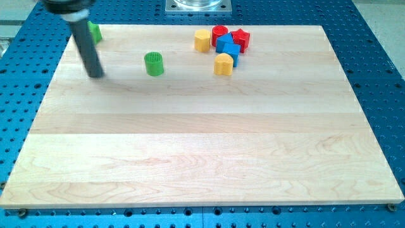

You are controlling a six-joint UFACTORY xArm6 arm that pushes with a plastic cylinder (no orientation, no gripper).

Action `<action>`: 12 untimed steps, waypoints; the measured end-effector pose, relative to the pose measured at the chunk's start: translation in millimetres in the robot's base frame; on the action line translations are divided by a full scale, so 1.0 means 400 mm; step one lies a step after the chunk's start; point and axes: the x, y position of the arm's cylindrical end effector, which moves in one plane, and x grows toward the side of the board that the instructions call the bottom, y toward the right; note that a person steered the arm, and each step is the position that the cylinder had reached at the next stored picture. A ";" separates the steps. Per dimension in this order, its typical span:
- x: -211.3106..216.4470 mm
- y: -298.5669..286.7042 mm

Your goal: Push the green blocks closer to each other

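A green cylinder block (154, 64) stands on the wooden board (202, 139) toward the view's top left. A second green block (95, 31) sits near the board's top-left corner, partly hidden behind my rod, so its shape is unclear. My tip (95, 75) is moving low over the board just below that hidden green block and well to the left of the green cylinder, touching neither.
A cluster sits at the view's top centre: a yellow block (202, 40), a red cylinder (219, 33), a red star (240, 38), two blue blocks (227, 47), and a yellow block (223, 64) below them. Blue perforated table surrounds the board.
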 end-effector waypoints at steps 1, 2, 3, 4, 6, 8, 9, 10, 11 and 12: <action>-0.111 -0.123; -0.258 -0.096; -0.321 -0.032; -0.302 0.028; -0.208 0.136; -0.173 0.184; -0.163 0.231; -0.161 0.249; -0.147 0.333; -0.152 0.338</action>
